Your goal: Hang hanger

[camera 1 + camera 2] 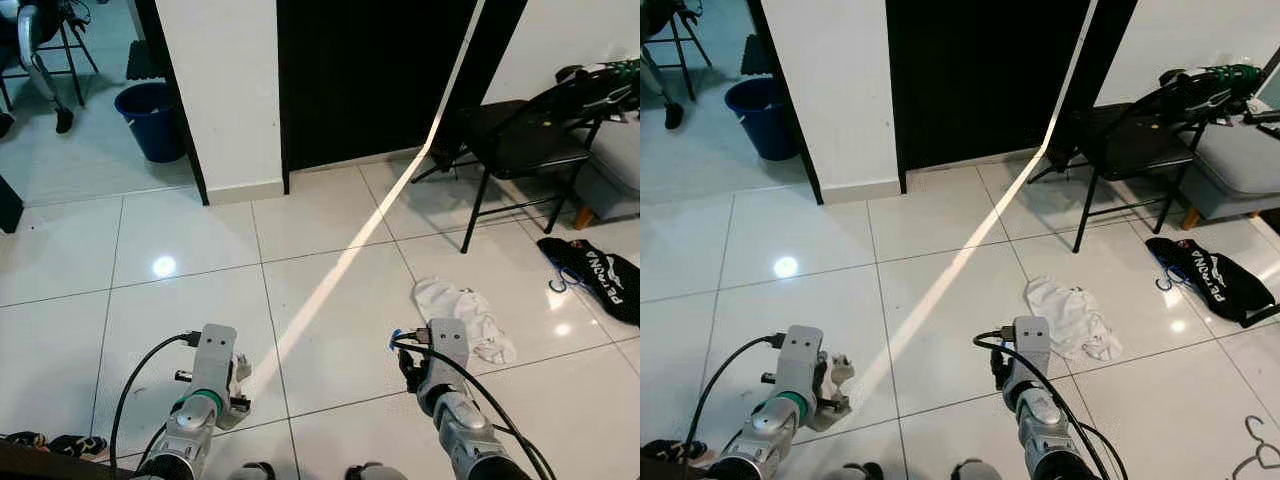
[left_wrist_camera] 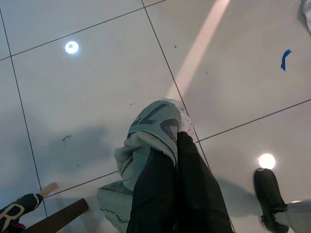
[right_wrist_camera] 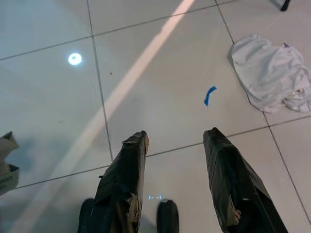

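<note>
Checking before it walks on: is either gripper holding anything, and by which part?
Left gripper is shut on a pale grey-green cloth, pinched at a bunched fold. Right gripper is open, holding nothing.

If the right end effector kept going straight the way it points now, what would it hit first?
Most likely the bare floor tile. The right end effector, fingers open, aims down at the tile, near a small blue scrap. The crumpled white cloth lies off to the side, seemingly out of line, though depth is hard to judge.

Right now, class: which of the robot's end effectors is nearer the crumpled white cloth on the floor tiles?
The right end effector. It hangs open just beside the white cloth. The left end effector, shut on a grey-green garment, is farther off across the tiles.
</note>
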Available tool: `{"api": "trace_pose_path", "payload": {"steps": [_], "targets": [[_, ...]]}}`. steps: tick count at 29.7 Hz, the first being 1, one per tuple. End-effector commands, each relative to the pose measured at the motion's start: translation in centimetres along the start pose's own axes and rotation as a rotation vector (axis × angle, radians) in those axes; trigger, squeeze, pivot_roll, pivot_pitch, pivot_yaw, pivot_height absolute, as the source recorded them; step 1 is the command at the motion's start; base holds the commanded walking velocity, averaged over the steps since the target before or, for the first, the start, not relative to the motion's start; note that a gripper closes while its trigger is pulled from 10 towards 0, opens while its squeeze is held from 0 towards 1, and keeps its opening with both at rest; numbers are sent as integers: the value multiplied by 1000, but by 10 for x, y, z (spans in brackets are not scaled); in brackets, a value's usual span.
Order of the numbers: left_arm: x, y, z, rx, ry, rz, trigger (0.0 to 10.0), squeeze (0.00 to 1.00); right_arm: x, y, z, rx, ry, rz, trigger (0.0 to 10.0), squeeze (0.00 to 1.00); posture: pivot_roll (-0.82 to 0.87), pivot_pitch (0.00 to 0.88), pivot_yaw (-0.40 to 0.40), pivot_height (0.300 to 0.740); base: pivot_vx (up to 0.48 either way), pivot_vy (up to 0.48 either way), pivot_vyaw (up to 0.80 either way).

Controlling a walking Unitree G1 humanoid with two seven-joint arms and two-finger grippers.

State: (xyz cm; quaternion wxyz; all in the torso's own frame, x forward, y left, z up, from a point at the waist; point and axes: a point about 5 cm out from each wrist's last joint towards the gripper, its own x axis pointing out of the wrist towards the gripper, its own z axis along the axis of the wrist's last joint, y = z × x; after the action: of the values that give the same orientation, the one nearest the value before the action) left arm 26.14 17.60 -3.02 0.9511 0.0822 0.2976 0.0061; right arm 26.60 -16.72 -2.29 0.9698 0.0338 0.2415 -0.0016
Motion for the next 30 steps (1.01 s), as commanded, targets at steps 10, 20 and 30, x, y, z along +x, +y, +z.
{"api": "trace_pose_path", "payload": {"steps": [10,20,30], "targets": [[0,9,-1,-28,12,22,10000,0,-2,11,-14,-12,73,-16,10000,0,13,73,36,740,0,0,0],[-3,19,-8,-57,13,31,10000,0,-2,33,-17,-15,89,52,10000,0,27,80,12,740,0,0,0],[-4,24,-11,-70,25,3,10000,0,-2,24,-14,22,75,48,10000,0,18,89,37,740,0,0,0]]}}
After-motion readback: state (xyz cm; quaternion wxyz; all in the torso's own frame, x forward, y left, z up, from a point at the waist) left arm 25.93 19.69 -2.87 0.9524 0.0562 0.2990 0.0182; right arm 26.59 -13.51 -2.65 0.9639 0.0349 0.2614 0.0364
